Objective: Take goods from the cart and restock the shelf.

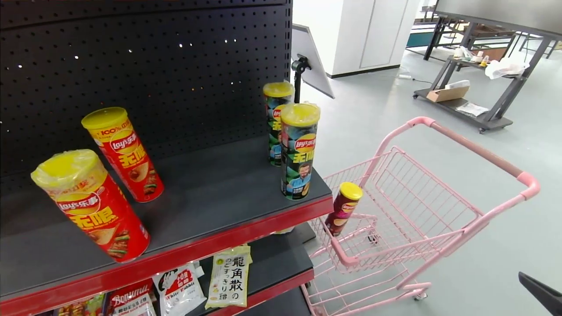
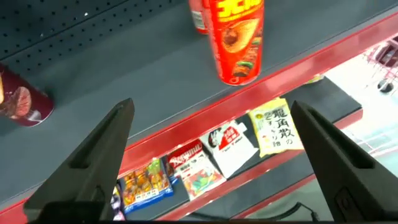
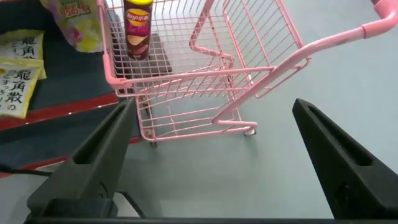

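Two red cans [image 1: 125, 153] and two dark cans [image 1: 298, 151] stand on the shelf [image 1: 210, 188]. One dark red can [image 1: 344, 208] is left upright in the pink cart [image 1: 439, 131], just beside the shelf. The left gripper [image 2: 211, 104] and the right gripper [image 3: 212, 102] are both wide apart and hold nothing, so this can is not yet picked.

I have open shelf [image 1: 210, 188] between the red cans [image 1: 125, 153] and the dark cans [image 1: 299, 149]. The cart [image 1: 474, 150] is open above, one maroon can [image 1: 344, 208] standing in its corner by the shelf.
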`<state>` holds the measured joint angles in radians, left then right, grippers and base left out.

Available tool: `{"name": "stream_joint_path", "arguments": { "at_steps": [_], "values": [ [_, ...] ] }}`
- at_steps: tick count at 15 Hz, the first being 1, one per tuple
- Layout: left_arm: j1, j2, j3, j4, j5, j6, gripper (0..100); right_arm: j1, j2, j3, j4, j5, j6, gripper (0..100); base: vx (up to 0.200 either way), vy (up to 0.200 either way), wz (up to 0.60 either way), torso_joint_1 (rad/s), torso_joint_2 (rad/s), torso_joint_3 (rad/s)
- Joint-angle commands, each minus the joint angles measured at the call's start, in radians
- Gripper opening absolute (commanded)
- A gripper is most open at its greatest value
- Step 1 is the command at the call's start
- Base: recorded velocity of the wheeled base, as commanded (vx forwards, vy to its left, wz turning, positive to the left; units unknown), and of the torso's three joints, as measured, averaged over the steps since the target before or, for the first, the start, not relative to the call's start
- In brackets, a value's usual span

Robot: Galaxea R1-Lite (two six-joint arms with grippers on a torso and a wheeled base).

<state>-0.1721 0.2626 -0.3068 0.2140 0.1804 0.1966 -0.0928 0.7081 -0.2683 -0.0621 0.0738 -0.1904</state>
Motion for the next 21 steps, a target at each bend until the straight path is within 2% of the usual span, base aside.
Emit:
{"name": "stream_joint_path", "arguments": {
  "at_steps": [1,3,9,15,17,19,21],
  "values": [
    [-0.001,-0.029,0.002,0.001,0.001,0.000,100,0.001,0.011,0.003,-0.001,0.001,0.000,100,0.000,0.000,0.00,-0.149,0.32,0.188],
    [-0.001,-0.066,0.003,0.005,-0.016,0.000,100,0.002,0.044,0.001,-0.008,0.004,0.000,100,0.000,0.000,0.00,-0.141,0.33,0.181],
    [-0.001,-0.089,0.006,0.028,-0.018,-0.002,100,0.005,0.134,-0.012,-0.013,0.007,-0.001,100,0.000,0.000,0.00,-0.145,0.35,0.201],
    [-0.001,-0.088,0.003,0.027,-0.018,-0.002,100,0.079,0.268,-0.043,-0.108,0.007,0.003,100,0.000,0.000,0.00,-0.150,0.38,0.221],
    [-0.001,-0.085,0.002,0.027,-0.016,0.000,100,0.094,0.389,-0.065,-0.176,0.007,0.003,100,0.000,0.000,0.60,-0.168,0.47,0.283],
    [-0.001,-0.077,-0.003,0.027,-0.015,0.001,100,0.091,0.528,-0.065,-0.274,0.004,0.005,100,0.000,0.000,0.00,-0.151,0.41,0.244],
    [-0.001,-0.074,-0.002,0.027,-0.013,0.001,100,0.119,0.711,-0.091,-0.443,0.034,0.032,100,0.000,0.000,0.00,-0.046,0.14,0.080]
  ]
}}
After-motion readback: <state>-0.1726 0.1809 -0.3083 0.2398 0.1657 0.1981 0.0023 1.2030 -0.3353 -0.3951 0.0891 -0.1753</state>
